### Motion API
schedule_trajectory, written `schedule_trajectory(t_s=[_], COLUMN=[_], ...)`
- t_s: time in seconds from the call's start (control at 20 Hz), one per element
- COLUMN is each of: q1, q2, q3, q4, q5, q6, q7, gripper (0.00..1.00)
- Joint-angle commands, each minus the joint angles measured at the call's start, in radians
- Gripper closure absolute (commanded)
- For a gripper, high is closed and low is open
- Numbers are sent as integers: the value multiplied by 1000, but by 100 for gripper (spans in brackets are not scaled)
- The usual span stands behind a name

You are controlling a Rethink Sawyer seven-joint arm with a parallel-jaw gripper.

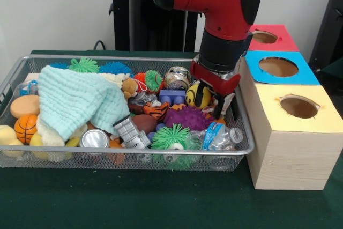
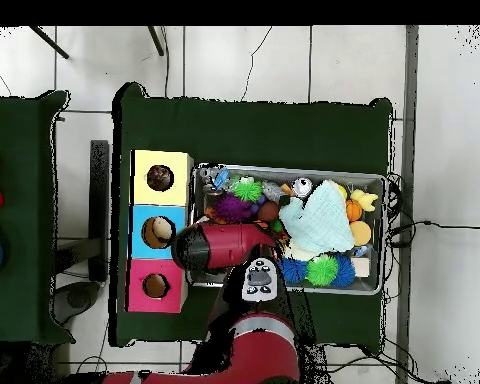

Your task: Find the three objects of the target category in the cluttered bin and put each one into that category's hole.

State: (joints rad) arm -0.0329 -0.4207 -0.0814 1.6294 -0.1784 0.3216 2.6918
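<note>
The cluttered bin, a long silver wire-mesh basket, lies on the green table and is full of toys, cans and a bottle. My gripper hangs low inside the bin's right end, beside a yellow-and-black bee toy and above a purple spiky ball. To the bin's right stand three wooden boxes with a hole in each top: yellow, blue and red. In the overhead view the arm covers the gripper and the end of the bin next to the boxes.
A light green cloth covers much of the bin's left half. Around it lie spiky balls, a silver can, a plastic bottle, a small basketball and a blue block. Overhead, the boxes show as yellow, blue and red.
</note>
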Motion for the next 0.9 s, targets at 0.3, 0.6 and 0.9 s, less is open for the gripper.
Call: schedule_trajectory(t_s=[0.3, 0.6, 0.9], q1=[-19, -14, -34], q2=[69, 83, 74], q3=[133, 135, 171], q4=[-80, -108, -118], q5=[-169, -235, -294], q6=[4, -9, 32], q7=[-170, -173, -208], gripper=[0, 0, 100])
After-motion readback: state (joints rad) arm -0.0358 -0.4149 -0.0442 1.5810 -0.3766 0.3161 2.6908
